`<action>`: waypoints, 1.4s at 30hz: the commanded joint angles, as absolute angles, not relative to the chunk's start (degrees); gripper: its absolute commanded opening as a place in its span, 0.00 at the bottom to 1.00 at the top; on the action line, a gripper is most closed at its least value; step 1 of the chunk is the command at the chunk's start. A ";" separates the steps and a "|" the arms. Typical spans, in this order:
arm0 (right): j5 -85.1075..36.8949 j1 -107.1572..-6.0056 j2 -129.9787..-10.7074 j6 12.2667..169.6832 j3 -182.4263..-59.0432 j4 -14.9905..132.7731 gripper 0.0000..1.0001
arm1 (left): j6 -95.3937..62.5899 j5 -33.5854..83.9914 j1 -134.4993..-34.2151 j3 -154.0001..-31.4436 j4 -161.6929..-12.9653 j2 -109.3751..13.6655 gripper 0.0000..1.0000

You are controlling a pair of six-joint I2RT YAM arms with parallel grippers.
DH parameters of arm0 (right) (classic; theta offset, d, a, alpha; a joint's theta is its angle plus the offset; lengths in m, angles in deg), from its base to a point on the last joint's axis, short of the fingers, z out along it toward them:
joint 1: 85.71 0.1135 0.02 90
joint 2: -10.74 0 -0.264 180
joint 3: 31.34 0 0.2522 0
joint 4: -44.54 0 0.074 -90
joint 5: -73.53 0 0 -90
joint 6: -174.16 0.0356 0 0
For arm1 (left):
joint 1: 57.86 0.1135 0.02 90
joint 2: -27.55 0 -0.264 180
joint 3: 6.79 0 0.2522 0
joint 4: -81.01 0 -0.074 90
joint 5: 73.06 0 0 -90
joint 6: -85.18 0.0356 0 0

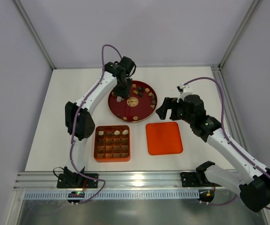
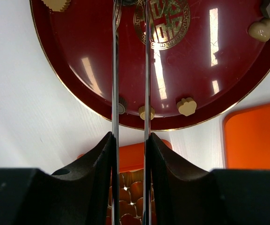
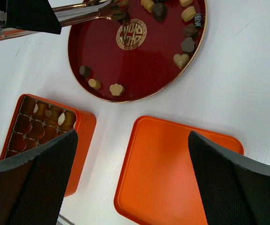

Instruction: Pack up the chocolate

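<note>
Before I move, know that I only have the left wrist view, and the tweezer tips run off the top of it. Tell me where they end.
Observer: In the right wrist view the tweezers end at a dark chocolate beside the gold emblem on the red plate. I cannot tell whether they grip it.
Operator: Report the right arm.
Observer: The right gripper hangs with its jaws open beside the plate, near the far edge of the orange lid.
Operator: Check the box.
Observer: The top view shows the orange box with cream pieces in the row nearest the plate. I cannot tell about the other cells.
</note>
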State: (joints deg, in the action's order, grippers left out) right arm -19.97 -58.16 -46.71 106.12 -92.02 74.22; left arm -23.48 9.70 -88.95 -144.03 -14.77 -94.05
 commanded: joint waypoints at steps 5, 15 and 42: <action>-19.02 -57.85 -45.60 105.08 -91.77 73.68 1.00 | -22.22 9.91 -88.62 -146.50 -16.23 -93.92 0.34; -19.36 -57.93 -45.86 105.08 -91.86 73.41 1.00 | -21.96 8.68 -88.71 -146.68 -16.32 -92.68 0.35; -19.19 -57.93 -46.30 104.55 -92.47 73.50 1.00 | -20.99 7.36 -88.53 -146.85 -15.97 -91.89 0.35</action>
